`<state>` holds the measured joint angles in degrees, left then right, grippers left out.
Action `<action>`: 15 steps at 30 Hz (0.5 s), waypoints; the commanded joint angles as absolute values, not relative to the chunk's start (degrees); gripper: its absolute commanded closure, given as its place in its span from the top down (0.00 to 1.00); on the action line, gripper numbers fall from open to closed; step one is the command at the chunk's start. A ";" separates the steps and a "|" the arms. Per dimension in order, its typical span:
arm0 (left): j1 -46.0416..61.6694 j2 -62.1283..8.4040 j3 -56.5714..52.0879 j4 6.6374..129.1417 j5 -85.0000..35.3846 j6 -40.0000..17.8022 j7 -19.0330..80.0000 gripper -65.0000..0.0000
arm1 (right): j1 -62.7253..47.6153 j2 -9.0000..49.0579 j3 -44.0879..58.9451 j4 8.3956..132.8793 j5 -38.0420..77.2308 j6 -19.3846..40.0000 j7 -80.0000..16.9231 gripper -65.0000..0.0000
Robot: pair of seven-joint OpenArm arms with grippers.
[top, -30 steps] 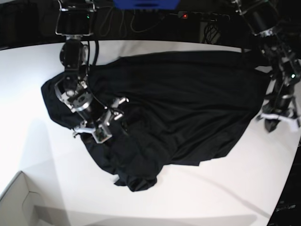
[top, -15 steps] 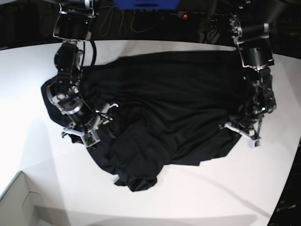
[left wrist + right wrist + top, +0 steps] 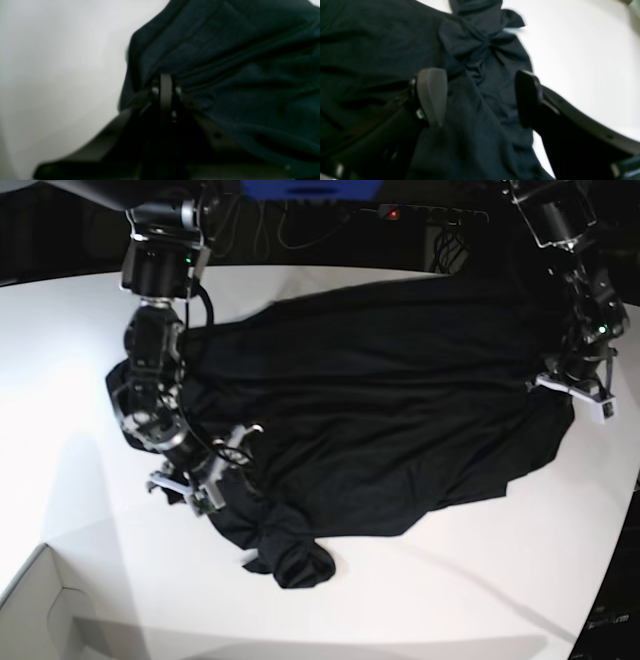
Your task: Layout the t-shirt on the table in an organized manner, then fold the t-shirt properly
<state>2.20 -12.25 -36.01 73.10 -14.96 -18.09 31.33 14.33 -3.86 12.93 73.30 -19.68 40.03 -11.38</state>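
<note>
The black t-shirt (image 3: 400,400) lies spread and wrinkled across the white table (image 3: 80,350). One end is bunched into a lump (image 3: 290,555) near the front. My left gripper (image 3: 577,394) is at the shirt's right edge. In the left wrist view my left gripper (image 3: 166,87) is shut, with folds of the t-shirt (image 3: 237,75) converging into its tips. My right gripper (image 3: 205,477) hovers over the shirt's left part. In the right wrist view my right gripper (image 3: 480,97) is open, and a rumpled ridge of the t-shirt (image 3: 482,62) runs between its fingers (image 3: 432,96).
A white box corner (image 3: 40,600) sits at the front left. Dark equipment and cables (image 3: 300,210) stand behind the table's curved back edge. Bare tabletop (image 3: 582,62) lies beside the shirt in the right wrist view.
My left gripper swung in toward the shirt, then back out to the right, and the shirt's right side now reaches farther right. My right gripper moved toward the front, still open.
</note>
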 commanded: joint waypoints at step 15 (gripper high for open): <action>1.01 -13.41 -36.09 77.49 -22.99 -18.33 29.76 0.00 | 41.01 -4.09 12.79 42.07 -18.33 40.00 -8.92 0.67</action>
<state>1.58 -12.32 -35.90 76.44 -22.55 -18.20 31.07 38.65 -3.95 12.80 41.17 -19.33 40.03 -10.50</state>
